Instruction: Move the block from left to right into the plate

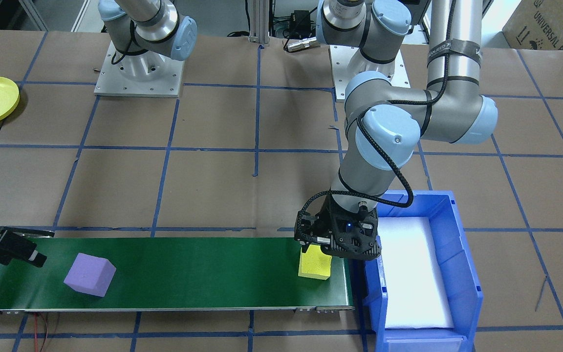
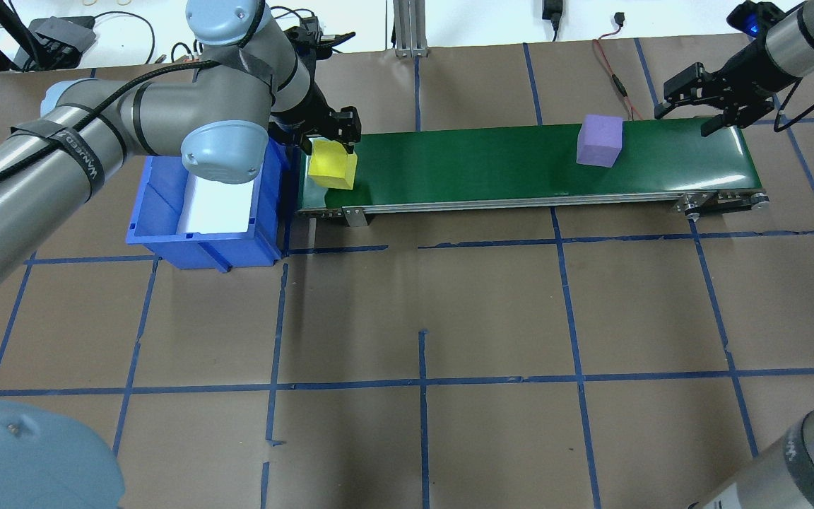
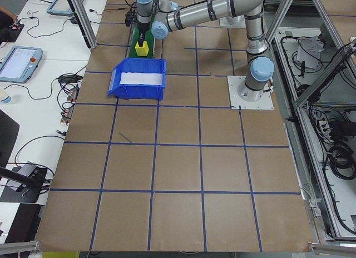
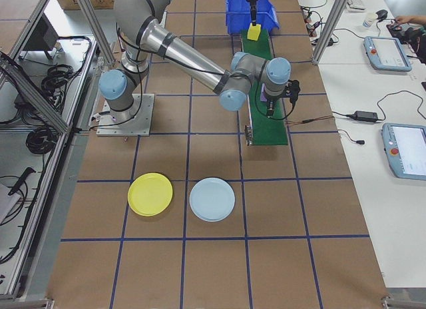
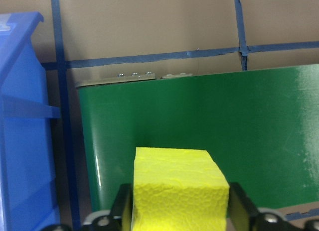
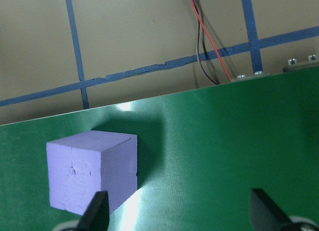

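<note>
A yellow block [image 1: 314,266] rests at the bin end of the green conveyor belt [image 1: 188,274], with my left gripper [image 1: 316,250] open around it from above. In the left wrist view both fingers are at the yellow block's [image 5: 179,186] sides. A purple block [image 2: 599,140] sits on the belt near its other end. My right gripper [image 2: 693,112] hangs open just beyond it, above the belt. In the right wrist view the purple block [image 6: 92,173] lies by one finger, not between the two. A yellow plate [image 4: 150,194] and a light blue plate [image 4: 212,199] lie on the table near the right arm's base.
A blue bin [image 2: 202,240] with a white liner stands against the belt's end by the left arm. Red and black wires [image 6: 207,52] run off the belt's far side. The paper-covered table carries a grid of blue tape lines.
</note>
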`<state>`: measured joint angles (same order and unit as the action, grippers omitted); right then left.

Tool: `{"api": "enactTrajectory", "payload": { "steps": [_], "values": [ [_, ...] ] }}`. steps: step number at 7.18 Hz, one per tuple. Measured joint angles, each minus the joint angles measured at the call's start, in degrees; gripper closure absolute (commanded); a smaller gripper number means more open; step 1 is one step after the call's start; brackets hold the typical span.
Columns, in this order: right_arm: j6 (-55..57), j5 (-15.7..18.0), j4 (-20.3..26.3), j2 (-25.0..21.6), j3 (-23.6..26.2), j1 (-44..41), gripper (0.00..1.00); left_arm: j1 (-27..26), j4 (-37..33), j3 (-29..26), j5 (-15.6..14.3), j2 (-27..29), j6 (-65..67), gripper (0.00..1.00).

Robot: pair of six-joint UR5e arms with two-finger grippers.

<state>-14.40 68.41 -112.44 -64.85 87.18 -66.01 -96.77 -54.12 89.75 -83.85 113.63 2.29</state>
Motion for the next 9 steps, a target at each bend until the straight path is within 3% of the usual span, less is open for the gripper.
{"api": "enactTrajectory", "payload": {
  "steps": [3,6,8,9],
  "values": [
    [1.7,-0.4,-0.4,1.1,-1.6,0.0,0.0,0.1,-2.2,-0.5,-0.4,-3.6,0.3,0.0],
    [5.6,-0.2,-2.1,2.1,-1.7,0.0,0.0,0.6,-22.3,-3.2,-1.5,-15.5,0.3,0.0],
    [6.1,0.0,-3.7,2.5,-1.4,0.0,0.0,1.0,-34.5,-3.2,-8.8,-20.4,-1.0,0.0],
    [6.1,0.1,-4.0,2.5,-1.3,0.0,0.0,2.3,-38.2,-3.1,-10.5,-21.3,-1.7,0.0]
  ]
}}
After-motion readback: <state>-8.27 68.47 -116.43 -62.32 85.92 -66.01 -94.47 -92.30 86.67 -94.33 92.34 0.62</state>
